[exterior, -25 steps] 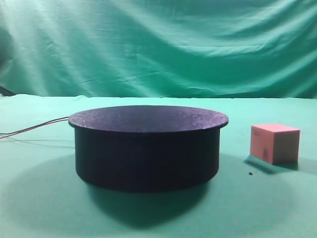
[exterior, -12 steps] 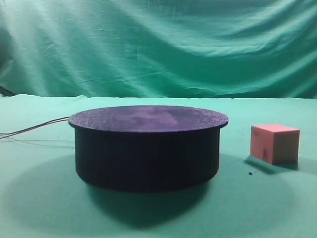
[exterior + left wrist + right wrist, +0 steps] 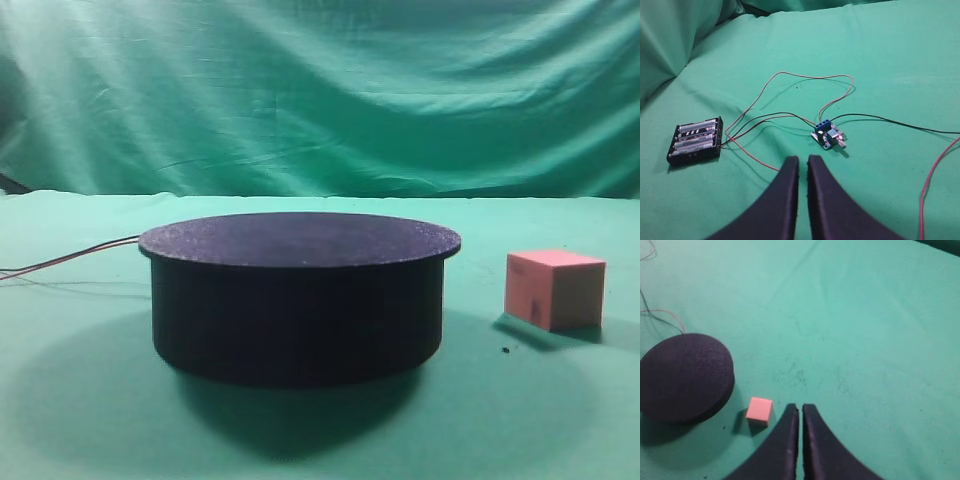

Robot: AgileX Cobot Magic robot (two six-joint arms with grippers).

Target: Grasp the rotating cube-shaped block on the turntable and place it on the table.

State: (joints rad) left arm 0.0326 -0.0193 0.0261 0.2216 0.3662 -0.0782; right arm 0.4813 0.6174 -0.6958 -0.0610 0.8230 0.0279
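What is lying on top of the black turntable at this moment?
Nothing shows on the turntable; its top is bare in both views. The cube-shaped block sits on the table beside it. Under the turntable is hidden.

**Gripper pose, both arms raised and unloaded**

Left gripper (image 3: 803, 161): seen from its wrist camera, two black fingers (image 3: 785, 195) rise from the near edge of the view and taper to tips that stand almost together, leaving only a thin slit between them. Nothing lies between the jaws. The gripper hangs in the air, tilted forward and downward.

Right gripper (image 3: 800, 407): seen from its wrist camera, two black fingers (image 3: 782, 442) of the same curved, tapering form meet nearly tip to tip, with a hairline gap. The jaws hold nothing, and the gripper hangs high, looking steeply down.

Neither arm nor gripper appears in the exterior high view.
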